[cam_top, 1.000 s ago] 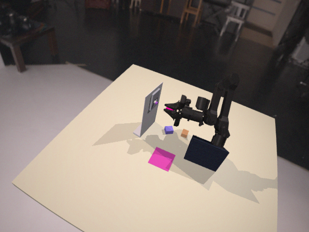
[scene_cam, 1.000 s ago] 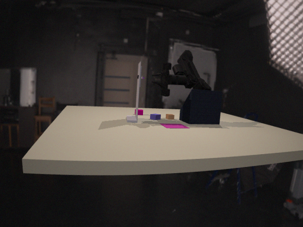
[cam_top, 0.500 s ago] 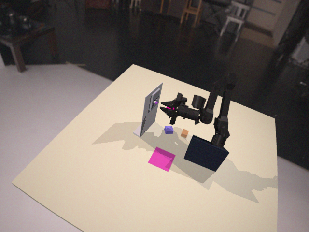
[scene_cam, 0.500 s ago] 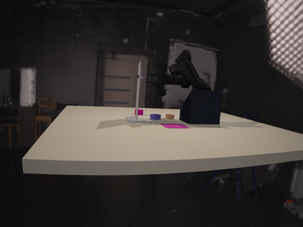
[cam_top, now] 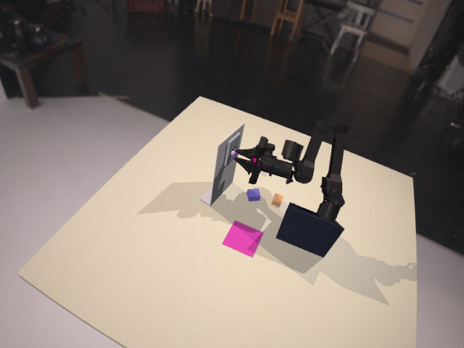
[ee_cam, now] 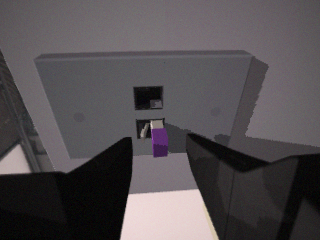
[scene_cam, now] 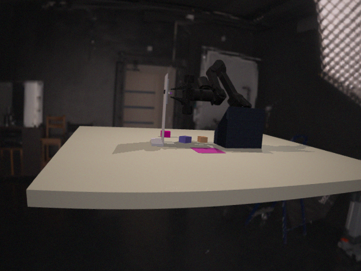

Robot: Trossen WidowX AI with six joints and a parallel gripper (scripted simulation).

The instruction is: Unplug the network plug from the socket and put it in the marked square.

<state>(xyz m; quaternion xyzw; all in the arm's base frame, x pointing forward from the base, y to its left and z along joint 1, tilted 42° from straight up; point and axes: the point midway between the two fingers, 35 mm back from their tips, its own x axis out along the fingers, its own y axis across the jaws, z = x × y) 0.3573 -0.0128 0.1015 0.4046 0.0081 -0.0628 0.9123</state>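
The plug, a purple block with a whitish front end, sits in one of two square openings of the grey socket plate on the upright panel. A thin pale tab slants beside the plug in the wrist view, which is turned on its side. My gripper is partly open and holds nothing. Its fingertips stand above and below the plug's outer end, with a gap on each side. The marked square is magenta and bare.
A blue-violet block and an orange block lie between the panel and the dark arm base. A magenta block lies behind them, mostly hidden by the gripper in the top view.
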